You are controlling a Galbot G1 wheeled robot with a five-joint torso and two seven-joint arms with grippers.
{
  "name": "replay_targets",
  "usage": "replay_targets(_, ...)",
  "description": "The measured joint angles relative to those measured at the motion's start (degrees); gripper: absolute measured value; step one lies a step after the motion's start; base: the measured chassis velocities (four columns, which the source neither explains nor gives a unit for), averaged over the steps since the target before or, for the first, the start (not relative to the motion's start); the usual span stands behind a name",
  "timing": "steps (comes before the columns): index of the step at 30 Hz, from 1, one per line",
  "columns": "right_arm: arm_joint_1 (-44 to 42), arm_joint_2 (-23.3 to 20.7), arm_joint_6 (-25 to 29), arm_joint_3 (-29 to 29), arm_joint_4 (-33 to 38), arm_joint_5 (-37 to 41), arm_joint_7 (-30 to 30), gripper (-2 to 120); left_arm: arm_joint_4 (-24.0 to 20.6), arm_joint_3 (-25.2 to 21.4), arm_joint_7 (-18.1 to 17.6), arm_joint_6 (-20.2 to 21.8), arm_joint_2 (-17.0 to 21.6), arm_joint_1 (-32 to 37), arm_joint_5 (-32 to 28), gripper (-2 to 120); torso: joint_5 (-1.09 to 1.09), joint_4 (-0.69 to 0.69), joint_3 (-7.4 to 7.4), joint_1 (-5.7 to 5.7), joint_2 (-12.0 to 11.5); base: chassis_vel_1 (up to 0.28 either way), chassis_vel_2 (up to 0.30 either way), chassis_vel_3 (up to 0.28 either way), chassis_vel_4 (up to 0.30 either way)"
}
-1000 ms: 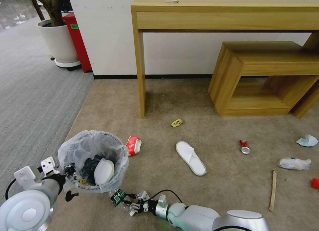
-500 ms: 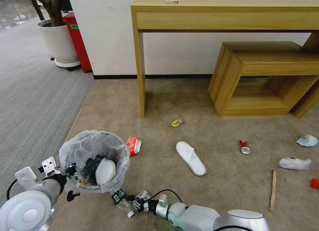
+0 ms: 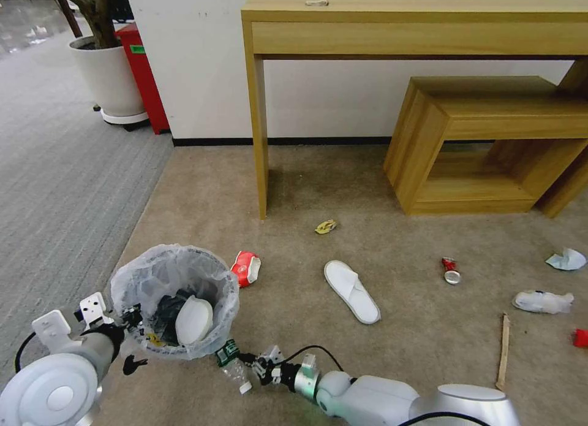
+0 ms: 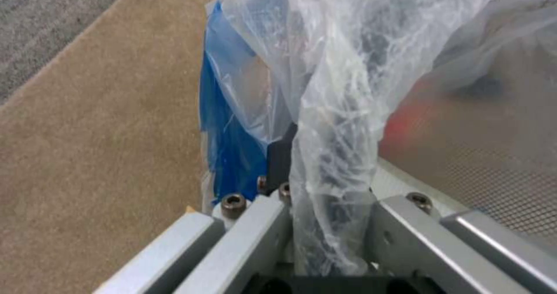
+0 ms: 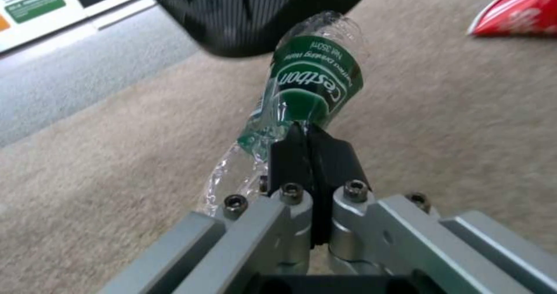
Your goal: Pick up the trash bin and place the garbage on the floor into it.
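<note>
The floor [image 3: 294,187] of beige carpet meets grey striped carpet [image 3: 61,181] on the robot's left and a white wall ahead. A tall wooden table [image 3: 416,21] and a low wooden shelf unit [image 3: 490,138] stand against that wall. Open carpet lies between the furniture and the robot.

The trash bin [image 3: 174,300] is at the lower left of the head view, near the carpet seam. The left gripper [image 3: 125,320] is clamped on its rim and bag liner [image 4: 337,111]. A white slipper [image 3: 193,320] lies inside the bin.

The right gripper [image 3: 248,360] is closed on a crushed bottle [image 5: 313,89] with a green label. The bottle sits just beside the bin's near wall, below the rim.

A red-white carton [image 3: 246,268] lies just beside the bin's right side. A white slipper [image 3: 351,291], a yellow wrapper [image 3: 325,227], a red can [image 3: 451,270], a wooden stick [image 3: 503,351] and tissues [image 3: 542,301] are spread over the carpet to the right.
</note>
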Motion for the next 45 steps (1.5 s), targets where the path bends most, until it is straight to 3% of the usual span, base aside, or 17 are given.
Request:
replay_targets(10,0.1,-5.36,1.25,2.25,6.19,-0.84,1.62,0,-0.1,0.87,0.03,0.24,-0.02,0.19,0.58,0,0.01,0.0,0.0,0.0,0.0,0.0,0.0,0.0,0.0)
replay_targets(24,1.7,-19.15,2.85,6.38,13.91,-2.28,2.23,0,0.78,1.47,0.32,0.38,0.64,0.08,1.07,0,0.01,-0.01,0.0,0.0,0.0,0.0,0.0,0.0,0.0)
replay_targets(45,2.49,-26.06,3.47,13.13,22.06,-2.68,1.51,0,2.54,4.42,1.45,0.9,2.91,0.3,1.64,0,0.0,0.0,0.0,0.0,0.0,0.0,0.0,0.0,0.0)
